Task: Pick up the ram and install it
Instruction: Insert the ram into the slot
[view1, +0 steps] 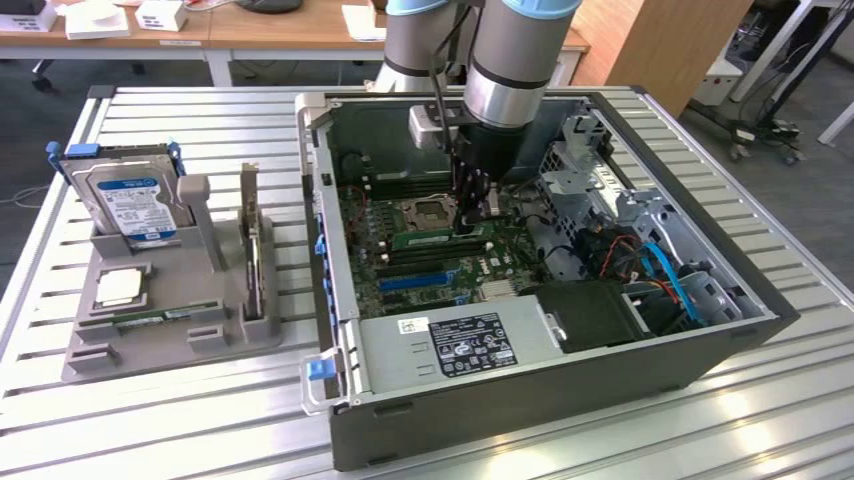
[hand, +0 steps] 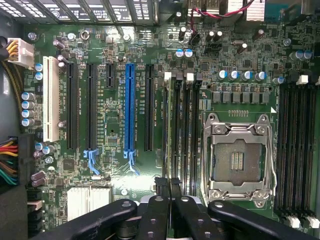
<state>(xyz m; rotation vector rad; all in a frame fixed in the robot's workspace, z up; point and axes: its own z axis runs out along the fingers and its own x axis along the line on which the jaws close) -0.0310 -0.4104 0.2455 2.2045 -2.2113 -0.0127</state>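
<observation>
**rigwatcher:** ok so what's the tool (view1: 474, 222) up to, has it got anything in it?

**benchguy:** Jaws are pinched pretty much fully shut. From the wrist view it's parked over one end of the black memory slots (hand: 185, 130). Can't tell if it's actually clamping something or just sitting on top, tbh.

**rigwatcher:** and the ram?

**benchguy:** The ram (view1: 434, 239) is right at the tool's tips, standing on edge along that slot row on the motherboard (hand: 115, 165). Touching or a hair apart, no idea. The CPU socket (view1: 424, 212) is just beside the tool. On the other side of the slots from the socket there's the blue expansion slot (hand: 130, 110).

**rigwatcher:** what else is around?

**benchguy:** Further out from the tool, the power supply (view1: 447, 345) sits at the edge of the open PC case (view1: 534, 400). Well apart from the tool, outside the case on the exterior view's left, a grey holder (view1: 174, 345) sits on the desk (view1: 160, 430). It's got another green stick (view1: 167, 316) lying flat in it, an expansion card (view1: 250, 235) upright and a hard drive (view1: 134, 205) standing at its far end.
</observation>
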